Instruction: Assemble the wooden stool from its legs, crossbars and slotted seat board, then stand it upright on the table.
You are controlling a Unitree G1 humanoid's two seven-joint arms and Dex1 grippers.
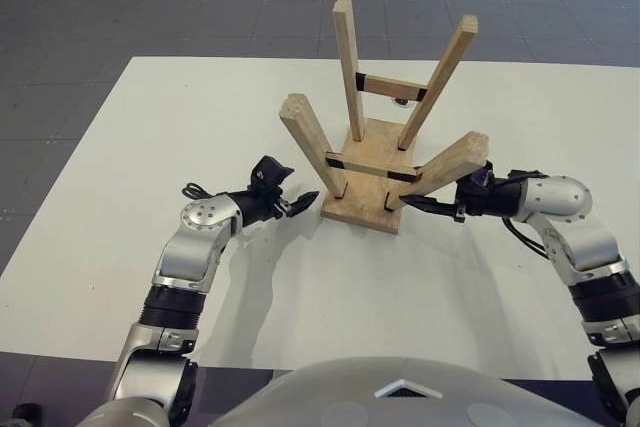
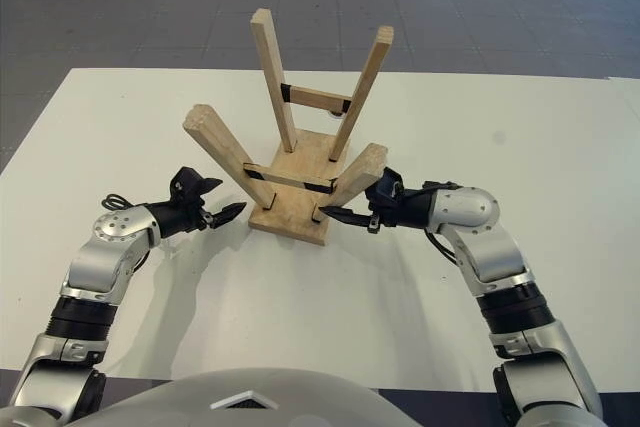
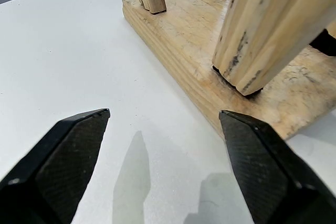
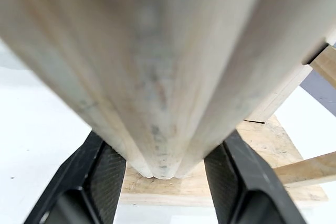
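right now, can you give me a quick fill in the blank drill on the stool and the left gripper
1. The seat board lies flat on the table with ___ legs pointing up.
2. The crossbars joining those legs number ___.
3. The left gripper, beside the seat board without touching it, is ___.

Missing words: four; two; open.

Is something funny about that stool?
Yes. The stool is upside down: its seat board lies flat on the table, and the four legs stick up, leaning outward. The right pincer clasps the near right leg.
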